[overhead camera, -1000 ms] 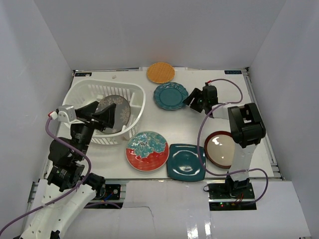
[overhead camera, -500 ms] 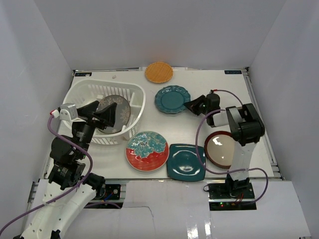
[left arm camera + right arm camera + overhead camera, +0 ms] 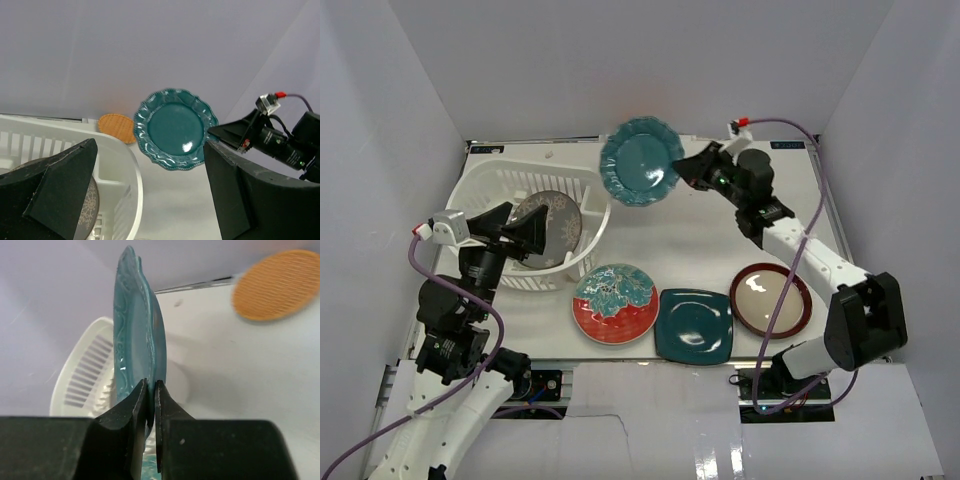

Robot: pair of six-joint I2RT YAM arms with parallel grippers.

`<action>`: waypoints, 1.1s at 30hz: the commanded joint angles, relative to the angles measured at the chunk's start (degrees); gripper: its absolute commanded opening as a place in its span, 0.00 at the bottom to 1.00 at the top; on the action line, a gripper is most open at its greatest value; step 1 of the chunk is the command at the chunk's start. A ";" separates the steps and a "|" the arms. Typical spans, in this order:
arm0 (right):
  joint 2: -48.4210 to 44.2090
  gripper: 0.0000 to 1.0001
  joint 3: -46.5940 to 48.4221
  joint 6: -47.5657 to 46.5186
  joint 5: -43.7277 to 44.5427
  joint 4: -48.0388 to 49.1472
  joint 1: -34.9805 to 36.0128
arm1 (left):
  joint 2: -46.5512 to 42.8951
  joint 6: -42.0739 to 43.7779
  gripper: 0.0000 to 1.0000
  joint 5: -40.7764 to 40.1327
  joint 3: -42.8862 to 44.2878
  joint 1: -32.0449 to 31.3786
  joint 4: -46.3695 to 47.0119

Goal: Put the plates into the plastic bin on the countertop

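Top external — white countertop (image 3: 672,250), pale walls (image 3: 570,60)

The right arm (image 3: 800,250) reaches from the near right of the worktop (image 3: 670,250) toward its far edge, lifted high. Its end effector (image 3: 684,172) is pinched tight on the rim of the teal scalloped plate (image 3: 642,160). The left arm (image 3: 450,310) stands folded at the near left corner. Its end effector (image 3: 518,228) has its jaws spread wide, gripping nothing.
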 commanded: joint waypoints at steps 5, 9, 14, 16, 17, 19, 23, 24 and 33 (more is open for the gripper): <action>16.70 0.08 28.21 -8.82 -0.40 -5.55 16.91 | -0.19 0.06 0.98 0.20 -0.35 1.12 -0.36; 27.77 0.08 44.12 -13.12 0.30 -14.86 21.50 | -0.19 0.23 0.98 0.19 -0.44 1.21 -0.36; 40.00 0.08 57.32 -14.89 1.19 -24.26 25.37 | -0.37 0.14 0.98 0.55 -0.53 1.39 -0.27; 42.72 0.08 59.96 -14.89 1.19 -24.98 25.99 | -0.46 0.06 0.98 0.72 -0.53 1.39 -0.10; 43.61 0.08 60.67 -14.89 1.19 -25.25 26.51 | -0.46 0.14 0.98 0.72 -0.53 1.39 -0.18; 45.54 0.08 62.43 -14.89 1.54 -26.39 26.78 | -0.54 -0.03 0.98 0.90 -0.52 1.39 -0.18; 47.04 0.34 62.70 -14.37 3.12 -27.62 27.57 | -0.54 -0.03 0.98 1.07 -0.44 1.39 -0.18; 46.96 0.57 62.44 -14.45 3.47 -27.62 27.66 | -0.63 -0.03 0.98 0.99 -0.52 1.39 -0.18; 34.85 0.88 49.28 -22.18 3.75 -26.49 25.21 | -0.89 0.06 0.98 0.72 -0.53 1.39 -0.27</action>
